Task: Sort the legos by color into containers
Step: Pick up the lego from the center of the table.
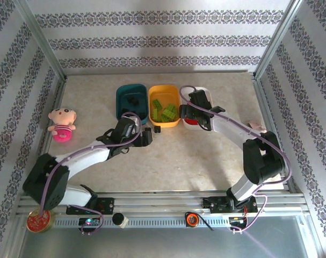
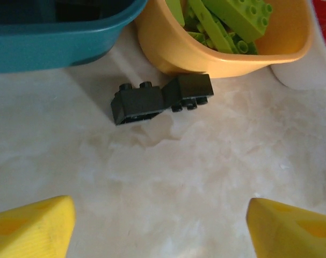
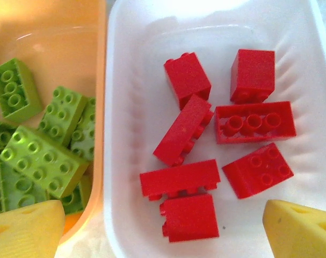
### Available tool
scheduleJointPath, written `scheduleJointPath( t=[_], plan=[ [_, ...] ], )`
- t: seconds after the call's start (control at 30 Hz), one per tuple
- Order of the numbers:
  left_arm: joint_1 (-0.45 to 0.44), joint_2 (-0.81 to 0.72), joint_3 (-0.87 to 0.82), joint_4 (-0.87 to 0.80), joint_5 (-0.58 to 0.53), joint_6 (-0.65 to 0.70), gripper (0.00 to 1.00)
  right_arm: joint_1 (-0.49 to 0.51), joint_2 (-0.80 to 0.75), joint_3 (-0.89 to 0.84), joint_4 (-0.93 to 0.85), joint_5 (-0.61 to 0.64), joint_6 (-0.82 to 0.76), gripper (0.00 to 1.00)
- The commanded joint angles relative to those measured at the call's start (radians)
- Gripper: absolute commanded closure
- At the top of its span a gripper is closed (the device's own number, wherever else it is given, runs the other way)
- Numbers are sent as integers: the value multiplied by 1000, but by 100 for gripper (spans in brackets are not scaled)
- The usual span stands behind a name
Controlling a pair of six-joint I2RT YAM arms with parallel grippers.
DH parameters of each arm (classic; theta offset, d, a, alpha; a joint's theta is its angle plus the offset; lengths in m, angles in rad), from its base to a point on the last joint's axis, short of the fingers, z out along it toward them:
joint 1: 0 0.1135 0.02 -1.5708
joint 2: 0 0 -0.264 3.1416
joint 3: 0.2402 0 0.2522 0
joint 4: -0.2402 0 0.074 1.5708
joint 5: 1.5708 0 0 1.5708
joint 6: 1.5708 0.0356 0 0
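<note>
Left jaws: wide open, nothing between them. The yellow wedge-shaped left fingertips (image 2: 36,228) sit in the bottom corners of the left wrist view, above the bare surface (image 2: 163,177), which is smooth, beige and marble-patterned.

Two black legos (image 2: 138,103) lie loose on the surface ahead of the left jaws, just in front of where the teal tub (image 2: 55,51) and the orange-yellow tub (image 2: 222,60) meet. The two bricks touch corner to corner. The left one is longer, with studs along its far top edge. The right one is blockier, with studs along its near edge.

Right jaws: wide open and gripping nothing, right fingertips (image 3: 299,231) over the white tub (image 3: 130,70). The tub is thin glossy plastic with rounded corners and faint ripples in its wall. It holds seven red legos (image 3: 254,122) in mixed orientations, some with studs showing and one with its hollow underside up.

Lime green legos (image 3: 42,158), matte with double stud rows, are piled in the orange-yellow tub, which sits rim to rim with the white one.

In the top view the tubs form a row at the far middle of the surface: teal left, orange-yellow centre, white right and partly under the right arm. The teal tub holds black pieces (image 1: 133,100). A pink plush doll (image 1: 62,123) sits well apart to the left. A round red tin (image 1: 39,221) is at the near left corner.
</note>
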Motion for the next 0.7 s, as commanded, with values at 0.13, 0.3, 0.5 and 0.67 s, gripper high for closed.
scheduleJointPath(
  t=[0.13,0.3,0.5,0.67],
  plan=[
    [-47,202,121,95,-178,93,29,0,-102,-111,36,-24,32,5],
    [-47,271,163,126,-210,103,30,-1,-133,-134,35,-29,26,6],
    [-38,350,215,120,-221,105,38,-1,-151,-149,36,-37,23,5],
    [-30,400,234,121,-238,100,42,-1,-180,-160,35,-44,24,5]
  ],
)
